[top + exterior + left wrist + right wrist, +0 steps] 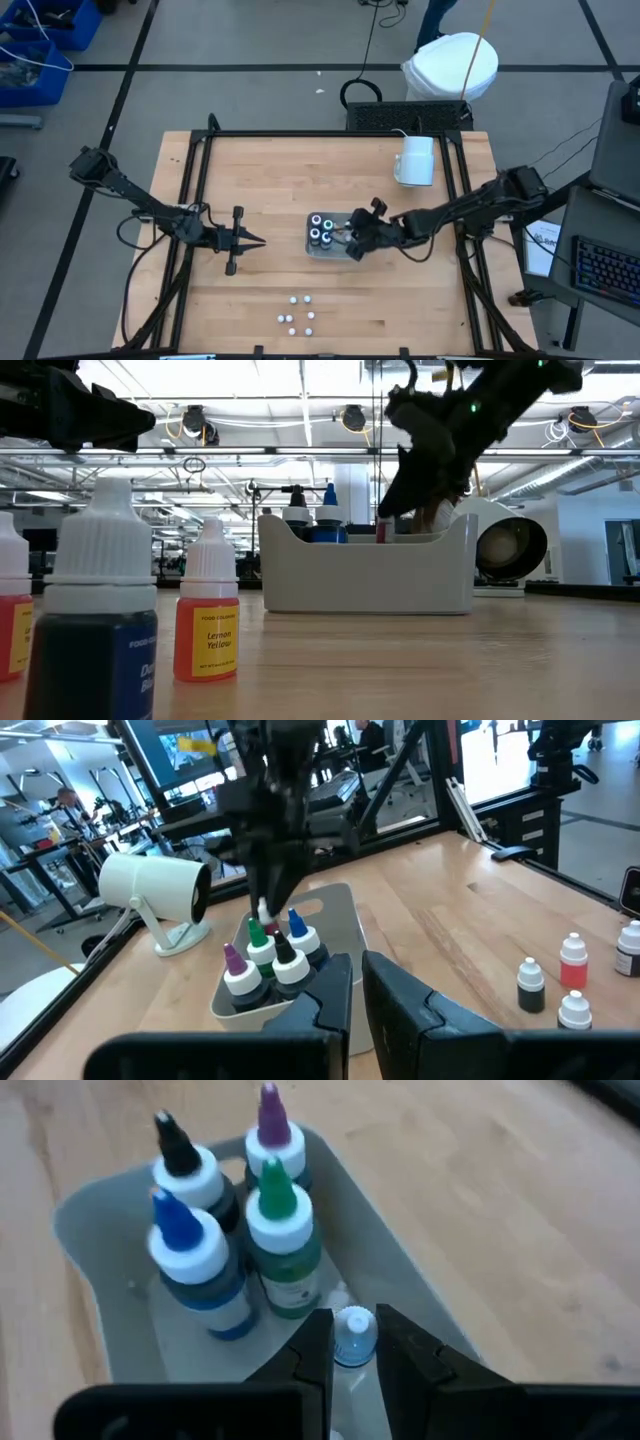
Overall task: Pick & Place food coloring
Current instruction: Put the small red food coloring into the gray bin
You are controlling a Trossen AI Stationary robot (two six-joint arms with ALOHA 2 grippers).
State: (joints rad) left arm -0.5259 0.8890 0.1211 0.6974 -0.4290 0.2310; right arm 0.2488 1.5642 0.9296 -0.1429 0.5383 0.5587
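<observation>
Dropper bottle (pixel 354 1336), tiny, light, slick, best pinched at its ribbed cap: clamped in right gripper (pixel 354 1342) over tray (pixel 90 1215); left gripper (pixel 243 240) idle, jaws together.

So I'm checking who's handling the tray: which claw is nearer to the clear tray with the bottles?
Right. The right claw is over the clear tray, shut on a small white-capped bottle inside it. The left claw hovers apart from the tray, out over bare table on its left-arm side.
</observation>
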